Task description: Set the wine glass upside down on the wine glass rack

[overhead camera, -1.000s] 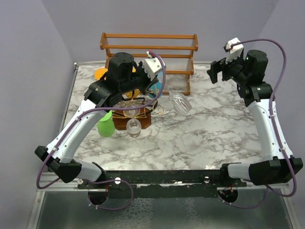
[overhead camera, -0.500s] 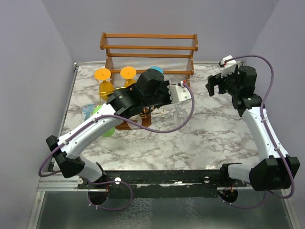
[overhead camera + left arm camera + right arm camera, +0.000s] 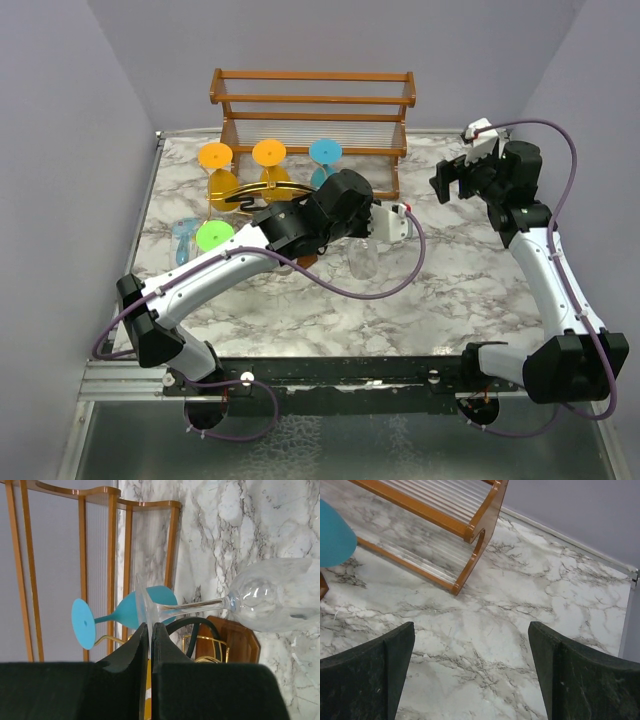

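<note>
Pinching the wine glass (image 3: 260, 600) by its foot beside the wine glass rack (image 3: 234, 641), our left gripper (image 3: 150, 630) should, we judge, slide the stem squarely into a free loop; right gripper (image 3: 472, 670) spread.

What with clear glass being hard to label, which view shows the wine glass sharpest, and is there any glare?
Left wrist view: the wine glass is sharpest, small bright glints on its bowl, its foot pinched by the left gripper. Top view: it nearly vanishes against the marble table. Right wrist view: not shown.
</note>
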